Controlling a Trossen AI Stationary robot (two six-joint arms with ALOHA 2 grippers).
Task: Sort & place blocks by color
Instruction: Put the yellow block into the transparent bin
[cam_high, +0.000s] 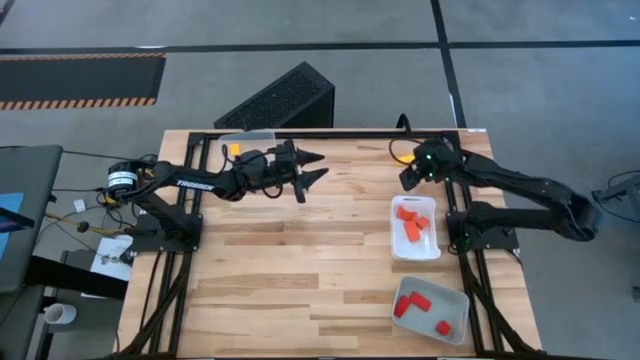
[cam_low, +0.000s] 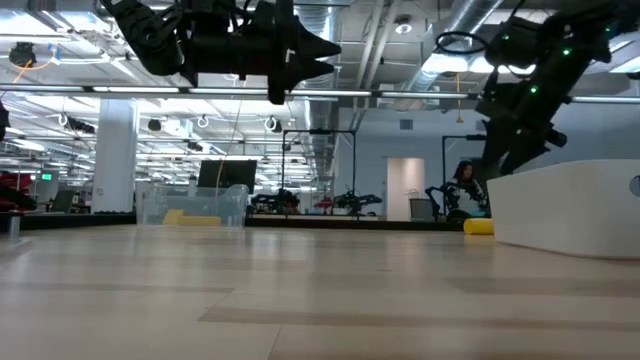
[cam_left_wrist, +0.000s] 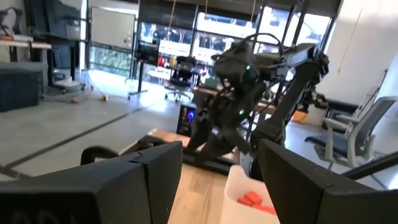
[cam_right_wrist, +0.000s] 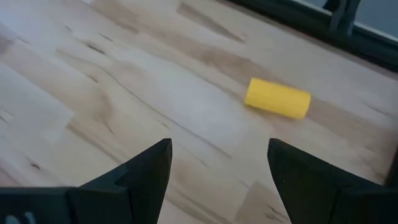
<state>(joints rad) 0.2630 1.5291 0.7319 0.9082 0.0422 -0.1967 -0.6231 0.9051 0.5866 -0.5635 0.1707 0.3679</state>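
My right claw hangs wide open and empty above the far right part of the worktop, fingers pointed down at the wood, with one yellow block lying on its side just ahead of the fingers and a little off their centre line; I judge the spread is there so I can drop over that rounded piece without nudging it into a roll. It lies close to the worktop's far edge, so a push from one finger could send it off. Toward the worktop's near edge from this claw sits a white tray holding the orange blocks, and farther the same way a second tray holds the red blocks; both colours look already gathered, which is why I take yellow as the step in hand. My left claw is held high over the far middle of the worktop, fingers parted and carrying nothing, pointing across at my right arm; I read that as waiting out of the way. Behind the left claw, at the far edge, stands a clear tray with something yellow in it, likely where the yellow piece belongs, well apart from my right claw.
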